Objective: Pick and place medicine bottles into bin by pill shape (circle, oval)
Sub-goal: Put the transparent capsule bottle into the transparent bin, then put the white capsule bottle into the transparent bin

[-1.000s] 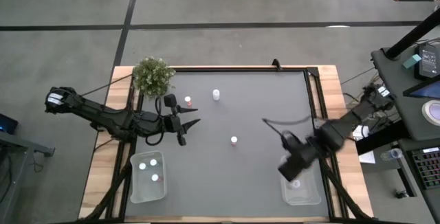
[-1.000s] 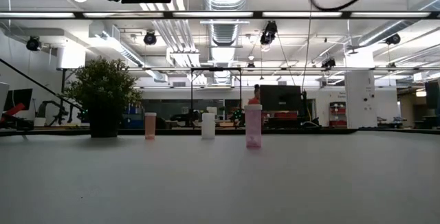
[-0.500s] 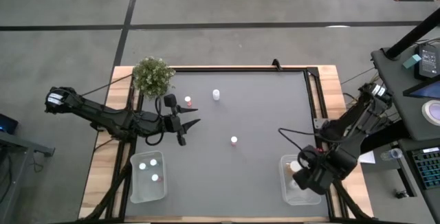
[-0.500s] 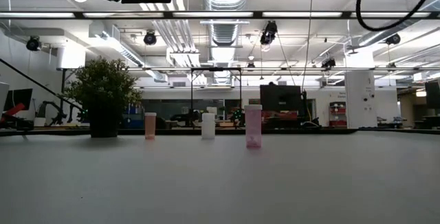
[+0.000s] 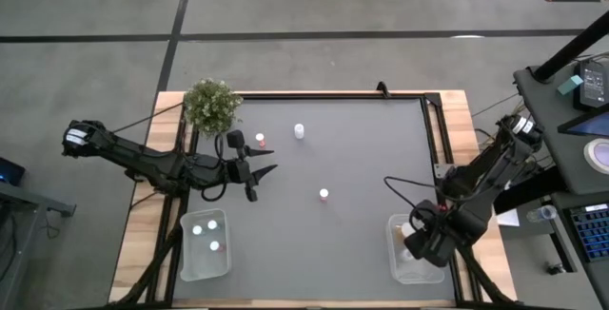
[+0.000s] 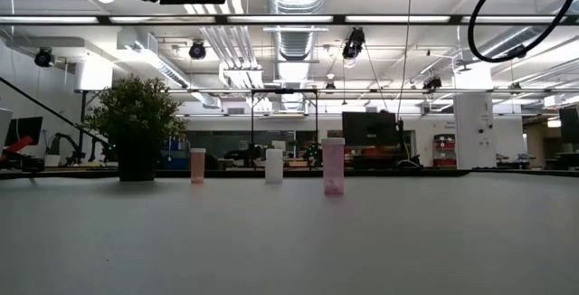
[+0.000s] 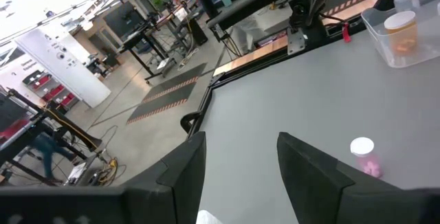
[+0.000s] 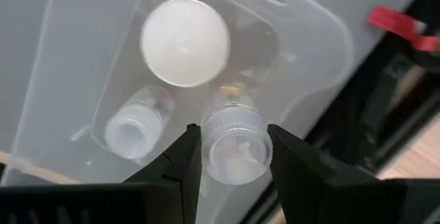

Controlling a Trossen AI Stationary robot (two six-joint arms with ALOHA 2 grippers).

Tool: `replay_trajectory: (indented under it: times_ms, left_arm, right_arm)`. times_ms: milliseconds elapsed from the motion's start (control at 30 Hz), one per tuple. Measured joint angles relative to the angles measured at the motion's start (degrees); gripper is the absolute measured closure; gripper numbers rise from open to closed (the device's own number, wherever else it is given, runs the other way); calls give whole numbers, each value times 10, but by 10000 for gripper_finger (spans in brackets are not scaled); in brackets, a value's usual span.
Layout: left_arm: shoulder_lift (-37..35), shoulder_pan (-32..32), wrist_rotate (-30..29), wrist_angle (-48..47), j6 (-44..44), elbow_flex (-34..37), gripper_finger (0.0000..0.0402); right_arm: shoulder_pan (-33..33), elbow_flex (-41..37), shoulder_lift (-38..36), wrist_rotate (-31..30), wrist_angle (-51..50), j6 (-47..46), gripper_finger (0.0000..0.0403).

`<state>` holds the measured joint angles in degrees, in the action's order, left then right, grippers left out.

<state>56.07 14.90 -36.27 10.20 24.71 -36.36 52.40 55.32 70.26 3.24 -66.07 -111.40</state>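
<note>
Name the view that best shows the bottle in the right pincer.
The right wrist view: the clear bottle sits between the right pincer fingers, above the right bin. The high view hides it under the arm; the low and left wrist views miss it.

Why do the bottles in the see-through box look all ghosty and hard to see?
Right wrist view: the clear bin and the clear-capped bottle between the jaws let the grey table show through, so edges look faint; only the white cap stands out. Low view: bright ceiling lights glare, and the plant looks dark against them.
</note>
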Motion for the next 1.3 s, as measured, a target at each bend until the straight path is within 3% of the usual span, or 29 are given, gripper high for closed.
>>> replay_trajectory:
  times_ms: [267,833,1033,1300]
  left_arm:
    - [0,0,0,0,1,0,240]
    - [0,0,0,0,2,0,240]
    - [0,0,0,0,1,0,240]
    - [0,0,0,0,1,0,240]
  right_arm:
    - [0,-36,5,-4,37,2,268]
    - [0,-58,10,-2,64,4,205]
    - [0,-28,-5,2,40,3,200]
    - [-2,69,-9,-12,-78,-6,200]
